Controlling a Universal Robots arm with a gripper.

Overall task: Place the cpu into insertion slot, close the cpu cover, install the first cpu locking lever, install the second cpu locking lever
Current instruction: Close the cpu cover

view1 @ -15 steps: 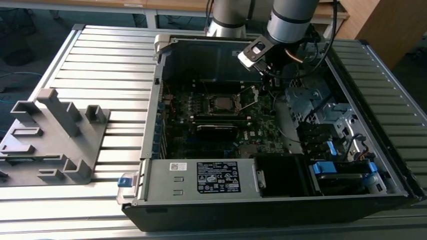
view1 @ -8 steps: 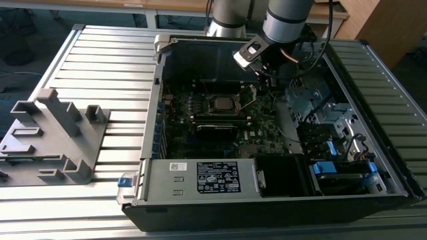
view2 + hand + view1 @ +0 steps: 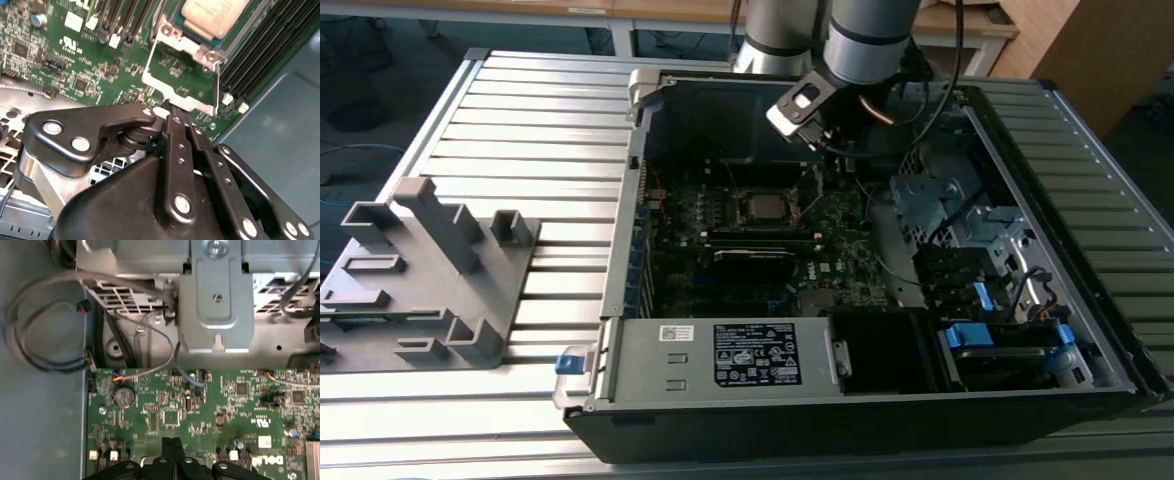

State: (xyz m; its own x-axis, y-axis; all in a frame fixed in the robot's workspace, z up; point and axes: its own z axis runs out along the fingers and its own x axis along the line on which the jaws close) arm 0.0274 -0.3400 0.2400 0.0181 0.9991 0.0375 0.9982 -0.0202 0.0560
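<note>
The cpu (image 3: pixel 215 15), a flat chip with a dull grey metal top, lies in the insertion slot (image 3: pixel 769 222) on the green motherboard (image 3: pixel 210 405) inside the open computer case. The cpu cover (image 3: pixel 176 44), a thin silver windowed frame, stands swung open beside the slot, with the board showing through its window. My gripper (image 3: pixel 168 107) is shut, and its black fingertips meet right at the free edge of the cover. It hangs over the far part of the board in the exterior view (image 3: pixel 838 160), and in the first wrist view (image 3: pixel 172 447) its fingers are pressed together.
The black case walls (image 3: pixel 854 410) ring the board. A labelled power supply (image 3: pixel 720 350) and blue-tabbed drive bays (image 3: pixel 987 340) fill the near side. A grey plastic fixture (image 3: pixel 420 270) stands at the exterior view's left. Loose cables (image 3: pixel 45 340) and a metal bracket (image 3: pixel 215 300) border the board.
</note>
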